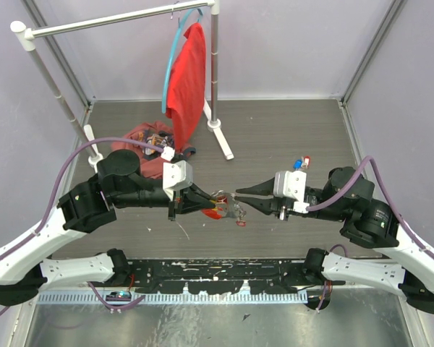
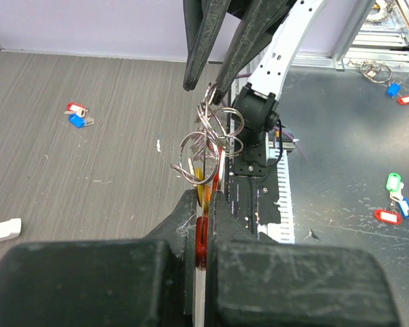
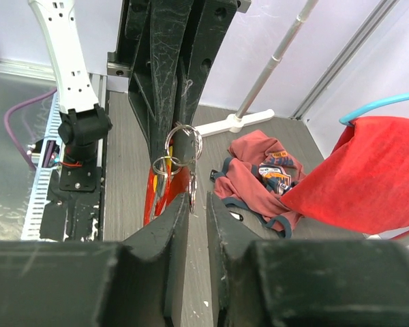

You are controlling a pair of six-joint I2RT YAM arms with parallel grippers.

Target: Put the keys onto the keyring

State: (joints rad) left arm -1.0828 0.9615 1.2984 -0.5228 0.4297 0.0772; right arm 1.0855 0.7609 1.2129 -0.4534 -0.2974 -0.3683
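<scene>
Grey wood-grain table (image 1: 289, 130) with two tagged keys (image 1: 301, 163), crumpled red garment (image 1: 146, 135), rack foot (image 1: 223, 142).

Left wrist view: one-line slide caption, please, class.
Left gripper pinches the keyring by its red tag; right gripper reaches its rings.

**Fig. 1.** 2 arms, left arm (image 1: 94, 206) and right arm (image 1: 358, 206): glossy white lower links, matt black joint housings. 1 purple cable (image 1: 76, 155) runs along each arm. Each wrist bears a white camera block (image 1: 177, 173) behind a black tool, left tool (image 1: 215, 205) and right tool (image 1: 239, 194), each with 2 long, tapered, scuffed fingers (image 3: 170, 82). The black base bracket (image 2: 252, 146) shows small screw heads.
</scene>
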